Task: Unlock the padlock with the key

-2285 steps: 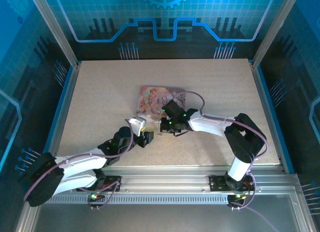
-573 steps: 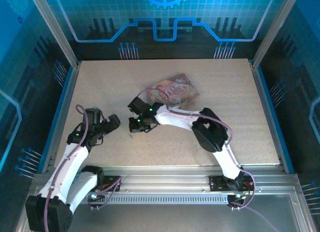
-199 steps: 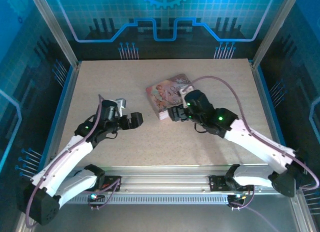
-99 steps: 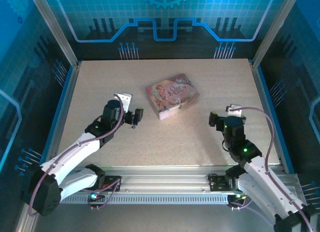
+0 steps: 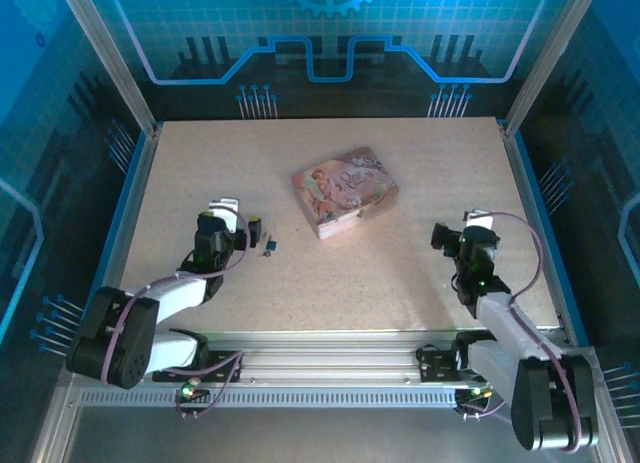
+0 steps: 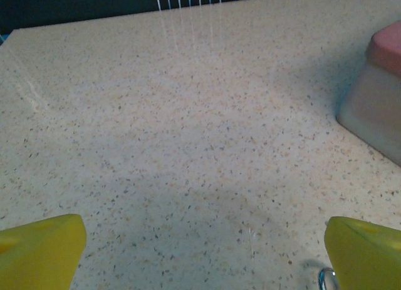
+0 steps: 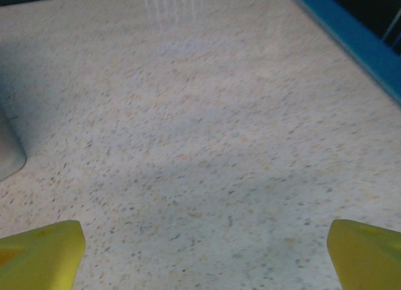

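The padlock (image 5: 270, 246) is a tiny dark bluish piece lying free on the table, just right of my left gripper (image 5: 231, 229). In the left wrist view a small metal ring (image 6: 324, 279) peeks out beside the right yellow fingertip (image 6: 366, 252). I cannot make out the key apart from the lock. My left gripper (image 6: 203, 255) is open wide over bare table. My right gripper (image 5: 463, 235) sits at the right side, far from the lock. It too is open (image 7: 203, 252), with nothing between its fingers.
The pink floral box (image 5: 343, 190) lies in the middle of the table, between the two arms; its side shows at the right edge of the left wrist view (image 6: 376, 108). The blue table border (image 7: 351, 39) runs close by the right gripper.
Both arms have folded back toward their bases. The left gripper, which was right by the small lock half a second ago, now stands open with the lock lying on the table beside it.
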